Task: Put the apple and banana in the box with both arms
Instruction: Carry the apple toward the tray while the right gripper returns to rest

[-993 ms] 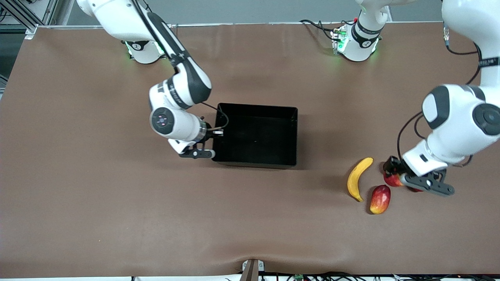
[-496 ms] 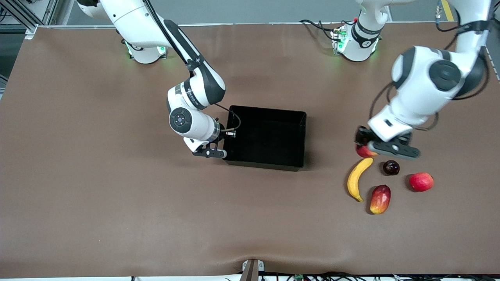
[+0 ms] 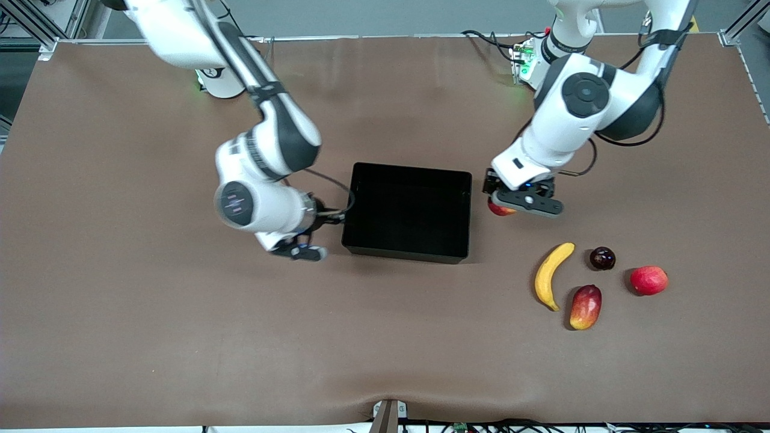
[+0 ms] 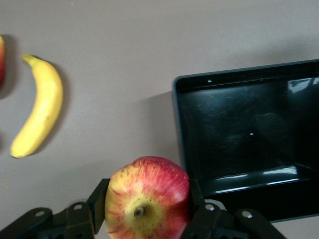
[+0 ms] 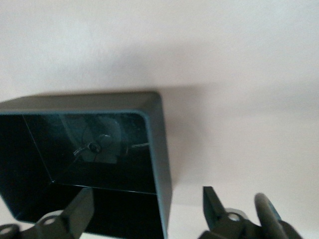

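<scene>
Left gripper (image 3: 508, 203) hides most of the apple (image 3: 498, 209)

A brown counter (image 3: 150, 313) carries the black box (image 3: 463, 180) at centre frame, and lower right the banana (image 3: 551, 274), a mango-like fruit (image 3: 585, 307), a dark round fruit (image 3: 602, 258) and a pinkish-red fruit (image 3: 648, 280).

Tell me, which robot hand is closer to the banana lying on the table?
Left. The left gripper, holding the apple, hangs just beside the box, at the banana's end of it. The right gripper is open at the box's right-arm end.
</scene>
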